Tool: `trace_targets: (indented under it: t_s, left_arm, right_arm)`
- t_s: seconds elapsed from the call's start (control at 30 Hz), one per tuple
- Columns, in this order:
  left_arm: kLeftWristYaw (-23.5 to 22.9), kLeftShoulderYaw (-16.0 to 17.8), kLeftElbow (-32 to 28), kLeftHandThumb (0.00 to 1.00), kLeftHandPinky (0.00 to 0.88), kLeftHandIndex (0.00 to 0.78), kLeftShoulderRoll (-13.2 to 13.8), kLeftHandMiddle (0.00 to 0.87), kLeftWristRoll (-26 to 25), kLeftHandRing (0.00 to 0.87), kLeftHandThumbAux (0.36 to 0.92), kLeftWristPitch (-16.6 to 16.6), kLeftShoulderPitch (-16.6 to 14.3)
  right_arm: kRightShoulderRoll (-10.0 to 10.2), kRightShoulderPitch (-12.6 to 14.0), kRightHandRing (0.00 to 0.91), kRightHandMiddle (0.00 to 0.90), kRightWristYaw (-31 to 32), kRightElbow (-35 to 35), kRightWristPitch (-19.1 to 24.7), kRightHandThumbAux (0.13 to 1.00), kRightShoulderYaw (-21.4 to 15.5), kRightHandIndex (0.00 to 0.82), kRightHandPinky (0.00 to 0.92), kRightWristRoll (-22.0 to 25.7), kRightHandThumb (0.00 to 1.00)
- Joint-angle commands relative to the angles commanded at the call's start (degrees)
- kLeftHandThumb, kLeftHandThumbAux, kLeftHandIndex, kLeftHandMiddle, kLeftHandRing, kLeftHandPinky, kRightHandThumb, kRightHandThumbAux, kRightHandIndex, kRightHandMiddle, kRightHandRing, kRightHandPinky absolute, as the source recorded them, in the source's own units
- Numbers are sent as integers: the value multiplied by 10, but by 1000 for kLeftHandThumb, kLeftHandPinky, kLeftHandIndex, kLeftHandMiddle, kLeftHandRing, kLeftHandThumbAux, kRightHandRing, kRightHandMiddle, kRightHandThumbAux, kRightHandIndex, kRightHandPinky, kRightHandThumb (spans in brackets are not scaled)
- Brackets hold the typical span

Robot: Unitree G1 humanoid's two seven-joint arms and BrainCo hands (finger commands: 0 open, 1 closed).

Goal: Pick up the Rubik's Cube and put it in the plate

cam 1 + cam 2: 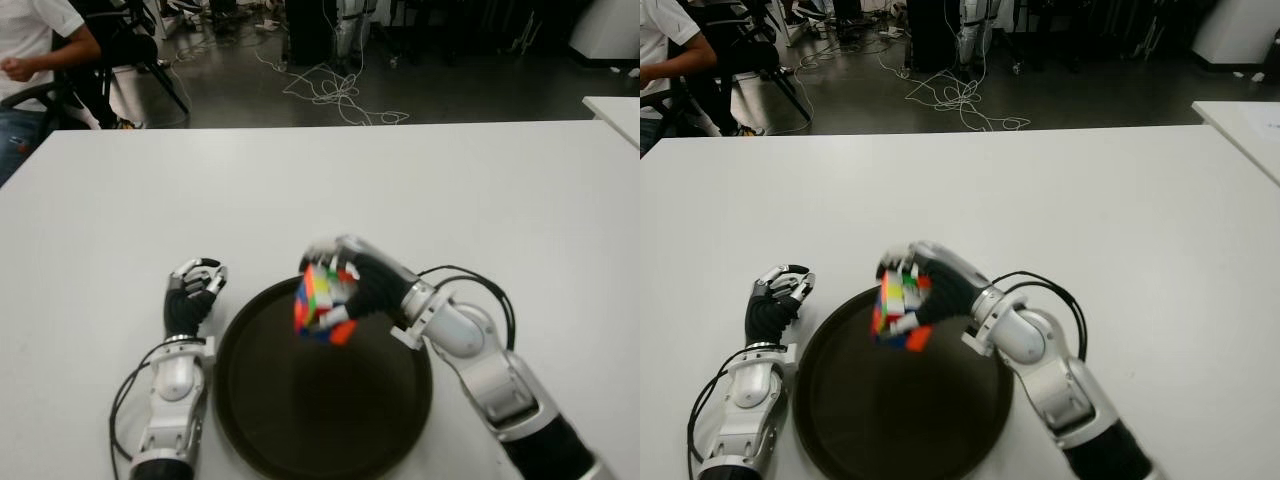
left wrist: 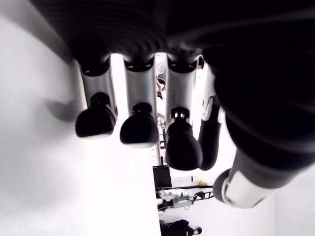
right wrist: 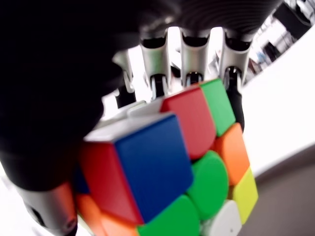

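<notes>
Bright-coloured on every face, the cube [image 1: 322, 303] sits tilted in the right hand [image 1: 352, 282], whose fingers [image 3: 189, 73] wrap over its far side with the thumb on the near side, holding it above the far part of the dark round plate [image 1: 325, 420] on the white table [image 1: 450, 190]. The left hand [image 1: 193, 294] shows just left of the plate's rim, its fingers [image 2: 139, 129] curled and holding nothing.

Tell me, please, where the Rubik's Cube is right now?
The Rubik's Cube is gripped in the right hand, above the dark plate's far rim, right of the idle left hand.
</notes>
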Motion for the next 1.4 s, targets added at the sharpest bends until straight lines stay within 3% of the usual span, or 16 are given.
trace_targets:
  t_s: [0.1, 0.2, 0.37, 0.57, 0.7, 0.9, 1.4]
  left_arm:
    - [5, -2, -3, 704, 805, 443, 1, 810, 6, 825, 707, 9, 0]
    - [8, -2, -2, 704, 805, 443, 1, 809, 9, 824, 707, 18, -1]
    - [6, -2, -3, 704, 805, 444, 0, 809, 4, 824, 706, 20, -2]
    - [2, 0, -3, 704, 812, 444, -3, 812, -3, 826, 706, 14, -2]
    - [-3, 1, -3, 704, 815, 444, -4, 814, -9, 827, 706, 8, -1]
    - [-3, 1, -1, 705, 814, 444, -4, 812, -9, 824, 706, 7, -2]
    - [-2, -3, -1, 702, 812, 444, 0, 812, -1, 827, 706, 1, 0]
  right_arm:
    - [-3, -8, 742, 716, 5, 8, 1, 839, 14, 558, 685, -22, 0]
    - [2, -18, 669, 665, -7, 50, -11, 848, 36, 513, 616, -51, 0]
    - [-1, -26, 459, 435, -3, 66, -8, 834, 52, 405, 426, -83, 0]
    - [2, -31, 353, 328, 16, 61, 22, 840, 66, 329, 348, -126, 0]
    - [-2, -40, 316, 297, 58, 46, 51, 852, 77, 296, 301, -152, 0]
    - [-11, -52, 298, 286, 95, 44, 58, 863, 87, 282, 274, -171, 0]
    - [-18, -53, 303, 301, 70, 78, 10, 905, 90, 305, 287, -178, 0]
